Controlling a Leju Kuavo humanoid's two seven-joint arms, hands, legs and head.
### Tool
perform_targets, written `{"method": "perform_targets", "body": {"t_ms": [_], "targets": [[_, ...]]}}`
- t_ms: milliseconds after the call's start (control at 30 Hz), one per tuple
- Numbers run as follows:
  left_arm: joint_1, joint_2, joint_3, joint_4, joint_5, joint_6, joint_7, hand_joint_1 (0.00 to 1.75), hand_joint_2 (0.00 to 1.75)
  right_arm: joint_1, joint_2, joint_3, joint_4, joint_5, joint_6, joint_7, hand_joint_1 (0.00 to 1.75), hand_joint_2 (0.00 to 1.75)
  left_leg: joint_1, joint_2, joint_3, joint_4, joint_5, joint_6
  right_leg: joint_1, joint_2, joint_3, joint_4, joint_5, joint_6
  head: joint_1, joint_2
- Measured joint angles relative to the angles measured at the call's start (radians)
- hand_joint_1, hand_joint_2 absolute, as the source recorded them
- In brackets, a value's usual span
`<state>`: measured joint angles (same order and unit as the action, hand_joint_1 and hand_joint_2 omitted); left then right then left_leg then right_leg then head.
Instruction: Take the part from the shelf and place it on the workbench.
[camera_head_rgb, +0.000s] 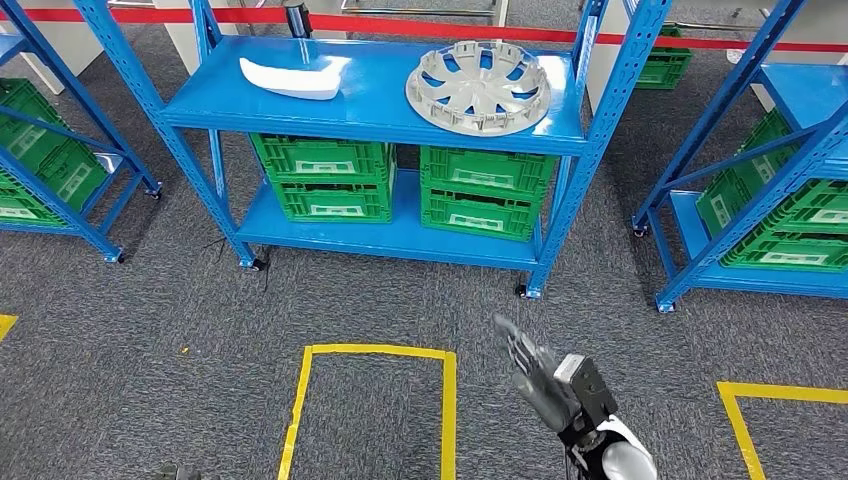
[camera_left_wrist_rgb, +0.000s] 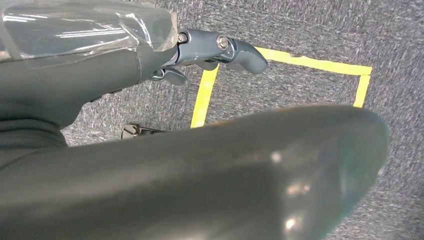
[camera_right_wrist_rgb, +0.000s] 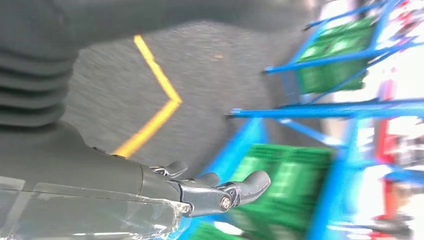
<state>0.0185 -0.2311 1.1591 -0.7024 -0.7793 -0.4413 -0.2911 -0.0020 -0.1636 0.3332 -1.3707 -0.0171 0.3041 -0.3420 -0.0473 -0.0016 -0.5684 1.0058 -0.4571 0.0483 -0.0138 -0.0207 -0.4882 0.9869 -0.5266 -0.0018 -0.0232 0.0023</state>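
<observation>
A blue shelf is seen straight ahead in the head view, standing on grey carpet. On its top board two parts are laid well apart: a grey wheel cover towards the right, flat on the board, and a white curved panel towards the left. Which of the two is the part to be taken cannot be told. Neither is touched by a hand. Green crates are stacked on the lower board, side by side.

The right hand is raised in front of the robot, over the carpet and well short of the shelf — its fingers are stretched out and apart, and nothing is held in it. In the right wrist view the fingers are seen extended towards the blurred blue frame and green crates.

The left hand is seen in the left wrist view, hanging over the carpet above a yellow tape outline; nothing is seen in it, but whether its fingers are spread or curled cannot be told.

More blue racks with green crates stand at either side.
</observation>
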Motion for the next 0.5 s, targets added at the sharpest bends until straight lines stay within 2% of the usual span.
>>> {"method": "perform_targets", "body": {"t_ms": [100, 167, 200, 267, 300, 333, 367, 400, 433, 467, 500], "targets": [[-0.003, -0.009, 0.029, -0.021, -0.014, -0.015, 0.002, 0.00, 0.00, -0.027, 0.000, -0.007, -0.120, 0.012, 0.026, -0.008, 0.00, 0.00, -0.001, 0.000, 0.001, -0.005, 0.001, 0.011, -0.001, 0.000, 0.002, -0.007, 0.002, 0.008, 0.000, 0.000], [-0.007, -0.018, 0.048, -0.034, -0.023, -0.025, 0.004, 0.00, 0.00, -0.047, -0.002, -0.013, -0.201, 0.019, 0.043, -0.013, 0.00, 0.00, 0.005, -0.001, 0.011, -0.025, 0.010, 0.021, 0.000, 0.002, -0.007, 0.011, -0.009, 0.010, 0.001, 0.000], [-0.010, -0.023, 0.057, -0.040, -0.027, -0.029, 0.005, 0.00, 0.00, -0.057, -0.004, -0.016, -0.239, 0.022, 0.051, -0.015, 0.00, 0.00, 0.008, -0.002, 0.016, -0.034, 0.014, 0.026, 0.000, 0.005, -0.027, 0.051, -0.027, 0.007, 0.001, 0.000], [-0.015, -0.032, 0.075, -0.049, -0.035, -0.039, 0.008, 0.00, 0.00, -0.073, -0.008, -0.021, -0.309, 0.029, 0.069, -0.017, 0.00, 0.00, 0.009, -0.006, 0.019, -0.040, 0.016, 0.031, 0.000, 0.010, -0.107, 0.194, -0.077, 0.000, 0.001, 0.000], [-0.017, -0.036, 0.084, -0.053, -0.038, -0.044, 0.009, 0.00, 0.00, -0.078, -0.010, -0.023, -0.341, 0.032, 0.078, -0.018, 0.00, 0.00, 0.008, -0.009, 0.019, -0.039, 0.016, 0.032, 0.000, 0.012, -0.148, 0.262, -0.094, 0.000, 0.001, 0.000], [-0.018, -0.040, 0.092, -0.057, -0.042, -0.049, 0.010, 0.00, 0.00, -0.082, -0.013, -0.025, -0.370, 0.035, 0.087, -0.019, 0.00, 0.00, 0.008, -0.012, 0.020, -0.039, 0.014, 0.032, -0.001, 0.013, -0.175, 0.299, -0.096, 0.003, 0.001, 0.000], [-0.018, -0.044, 0.100, -0.061, -0.045, -0.053, 0.011, 0.00, 0.00, -0.088, -0.015, -0.026, -0.400, 0.038, 0.096, -0.021, 0.00, 0.00, 0.008, -0.016, 0.023, -0.038, 0.012, 0.031, -0.001, 0.013, -0.181, 0.290, -0.077, 0.011, 0.001, 0.000], [-0.019, -0.048, 0.108, -0.065, -0.048, -0.058, 0.013, 0.00, 0.00, -0.096, -0.018, -0.028, -0.431, 0.041, 0.105, -0.024, 0.00, 0.00, 0.008, -0.019, 0.026, -0.036, 0.009, 0.029, -0.001, 0.013, -0.167, 0.241, -0.043, 0.020, 0.001, 0.000], [-0.021, -0.052, 0.117, -0.070, -0.051, -0.062, 0.014, 0.00, 0.00, -0.107, -0.020, -0.030, -0.465, 0.044, 0.114, -0.027, 0.00, 0.00, 0.008, -0.022, 0.029, -0.033, 0.005, 0.027, -0.002, 0.014, -0.141, 0.167, -0.002, 0.027, 0.001, 0.000], [-0.023, -0.056, 0.127, -0.076, -0.054, -0.067, 0.016, 0.00, 0.00, -0.121, -0.022, -0.032, -0.501, 0.047, 0.124, -0.030, 0.00, 0.00, 0.006, -0.025, 0.030, -0.026, -0.001, 0.023, -0.001, 0.015, -0.115, 0.097, 0.032, 0.028, 0.001, 0.000], [-0.026, -0.061, 0.138, -0.082, -0.057, -0.071, 0.017, 0.00, 0.00, -0.134, -0.025, -0.033, -0.537, 0.049, 0.134, -0.033, 0.00, 0.00, 0.004, -0.027, 0.028, -0.020, -0.007, 0.019, 0.001, 0.016, -0.096, 0.047, 0.054, 0.024, 0.000, 0.000]]}}
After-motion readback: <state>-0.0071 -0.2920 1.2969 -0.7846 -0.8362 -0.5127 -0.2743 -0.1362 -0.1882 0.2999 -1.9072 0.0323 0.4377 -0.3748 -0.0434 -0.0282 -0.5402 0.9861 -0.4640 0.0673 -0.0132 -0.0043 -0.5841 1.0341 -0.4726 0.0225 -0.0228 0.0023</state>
